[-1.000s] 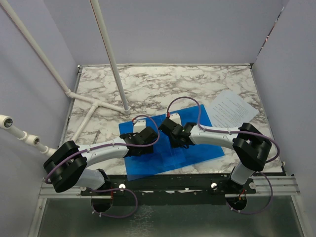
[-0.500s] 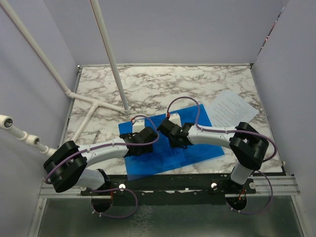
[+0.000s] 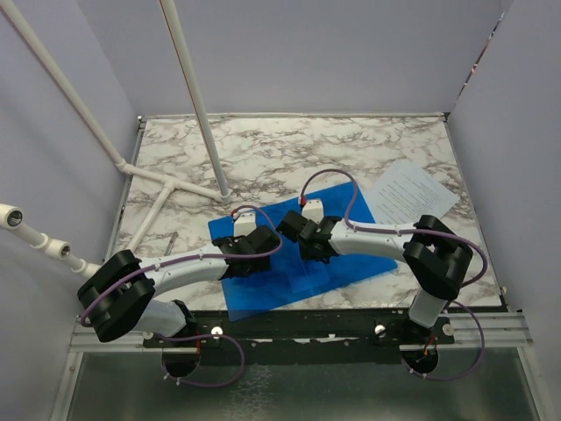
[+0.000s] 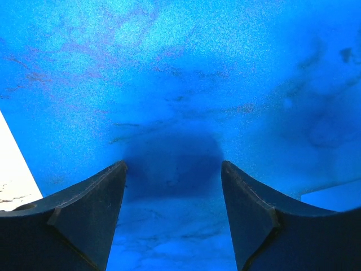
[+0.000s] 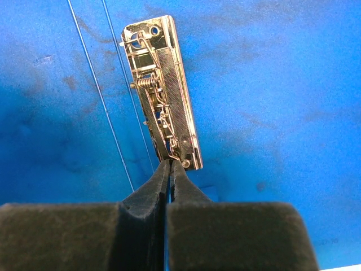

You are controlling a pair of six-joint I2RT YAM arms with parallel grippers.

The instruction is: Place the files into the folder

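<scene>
I read this as the clip-opening step. The folder (image 3: 263, 294) lies spread open on the marble counter (image 3: 351, 149) in front of both arms, and nothing is filed yet. The files (image 3: 410, 193) rest flat on the counter off the folder's far right corner, apart from both arms. My right end effector (image 5: 170, 165) is fully closed, with its tips set against the near end of the metal clip (image 5: 161, 84) inside the folder. From the wrist view I cannot tell whether a lever is pinched between the tips or they only butt against it. My left end effector (image 4: 173, 166) hangs low over the left flap with its fingers spread wide and nothing between them. A dark shadow beneath it suggests it is close to the plastic, though I cannot say it touches. My judgement is that the left arm is there to pin the flap while the right works the clamp. The next move calls for a careful lift or push on the clip so it stands open, without dragging the slick folder across the counter. After that an arm must fetch the sheets, which are thin, lie flat and will likely be awkward to pick up.
</scene>
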